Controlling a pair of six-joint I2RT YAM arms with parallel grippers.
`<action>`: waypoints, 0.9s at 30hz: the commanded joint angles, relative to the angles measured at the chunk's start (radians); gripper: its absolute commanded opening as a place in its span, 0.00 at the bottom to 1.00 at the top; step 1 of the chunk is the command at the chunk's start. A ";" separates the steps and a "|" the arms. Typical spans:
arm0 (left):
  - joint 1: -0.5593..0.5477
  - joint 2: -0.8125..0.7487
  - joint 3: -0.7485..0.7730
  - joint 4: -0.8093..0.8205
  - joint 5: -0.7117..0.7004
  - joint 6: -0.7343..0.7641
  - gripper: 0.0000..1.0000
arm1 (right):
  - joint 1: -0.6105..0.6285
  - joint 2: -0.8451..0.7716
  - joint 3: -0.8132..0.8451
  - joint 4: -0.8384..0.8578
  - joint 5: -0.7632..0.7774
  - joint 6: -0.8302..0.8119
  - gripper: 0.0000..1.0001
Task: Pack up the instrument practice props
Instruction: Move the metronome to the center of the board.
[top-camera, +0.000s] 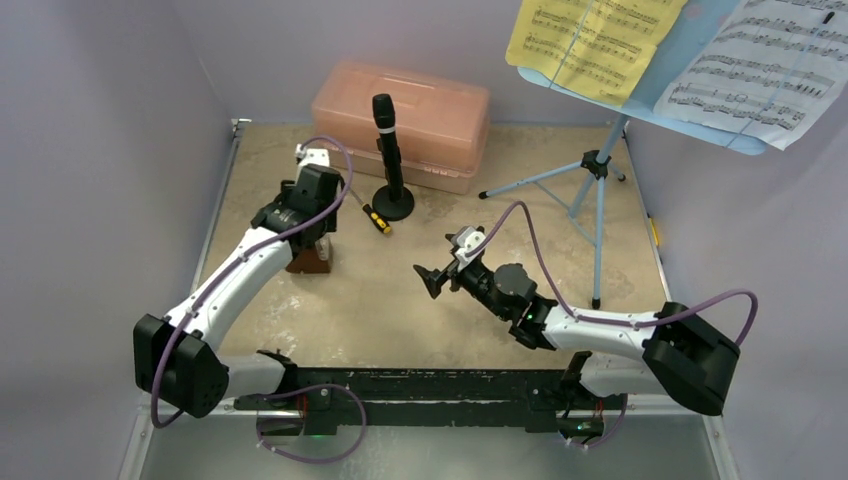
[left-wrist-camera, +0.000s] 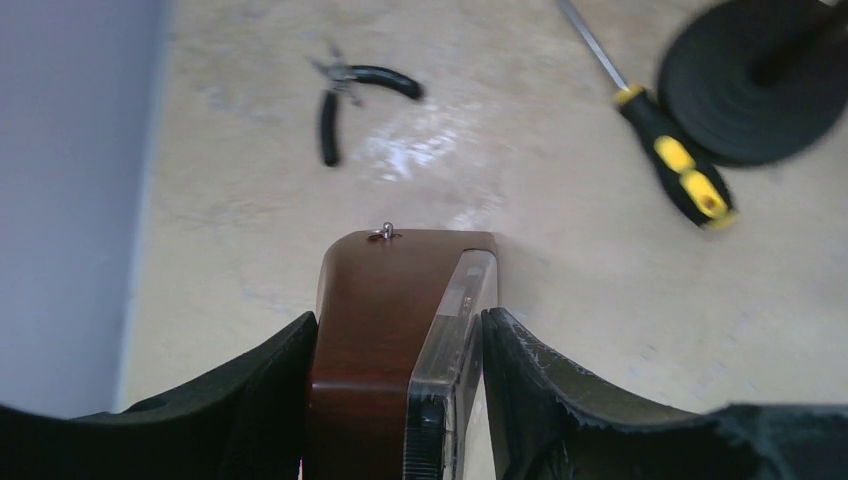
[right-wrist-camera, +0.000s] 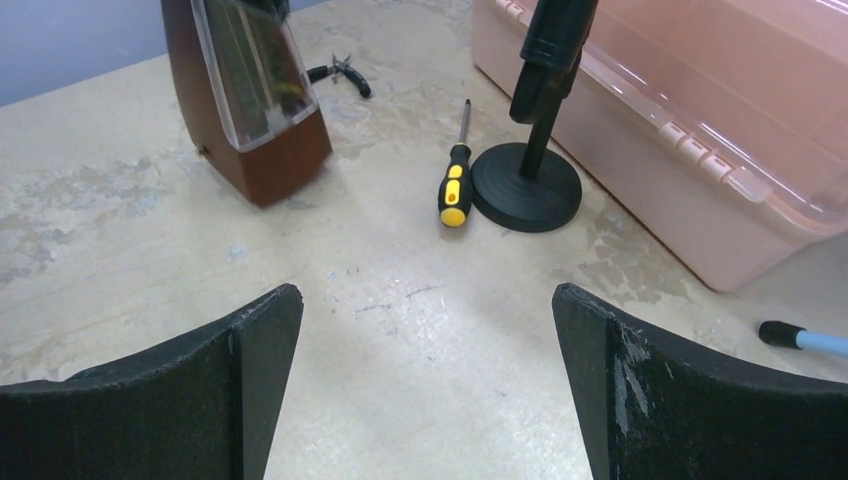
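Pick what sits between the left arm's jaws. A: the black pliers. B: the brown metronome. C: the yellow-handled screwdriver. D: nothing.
B: the left wrist view shows the jaws pressed against both sides of the brown metronome, while the screwdriver and pliers lie apart on the table.

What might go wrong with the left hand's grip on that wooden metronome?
The left hand holds the metronome by its sloping sides, one a smooth clear cover, so it may slip out when lifted. Swinging it could knock the screwdriver or tip the black microphone standing nearby.
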 joint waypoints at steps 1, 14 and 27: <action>0.115 -0.039 0.085 0.047 -0.211 0.052 0.26 | -0.005 -0.050 -0.040 0.099 0.025 0.014 0.98; 0.433 0.135 0.095 0.302 -0.118 0.207 0.09 | -0.004 -0.106 -0.097 0.147 0.068 0.029 0.98; 0.565 0.229 0.094 0.471 0.219 0.352 0.09 | -0.005 -0.137 -0.122 0.173 0.079 0.039 0.98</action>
